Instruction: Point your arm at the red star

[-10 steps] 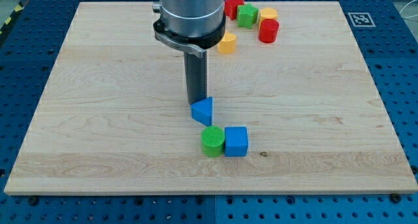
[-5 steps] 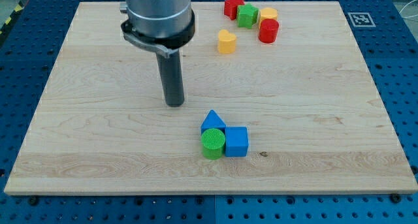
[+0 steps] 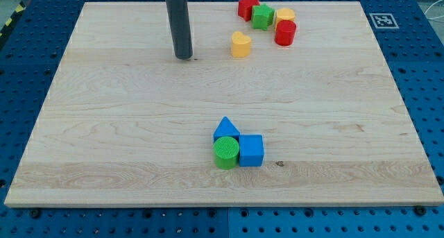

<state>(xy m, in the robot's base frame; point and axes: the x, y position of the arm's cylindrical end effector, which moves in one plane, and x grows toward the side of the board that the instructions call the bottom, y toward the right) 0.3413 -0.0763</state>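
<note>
My tip (image 3: 184, 57), a bare rod holding nothing, stands left of the yellow block (image 3: 240, 44), short of the red star (image 3: 248, 5), which I judge needs a clear approach.

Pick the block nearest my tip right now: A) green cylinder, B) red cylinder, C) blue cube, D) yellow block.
D. My tip stands on bare board just to the view's left of the yellow block, apart from it; the red star lies further off toward the view's top right.
</note>
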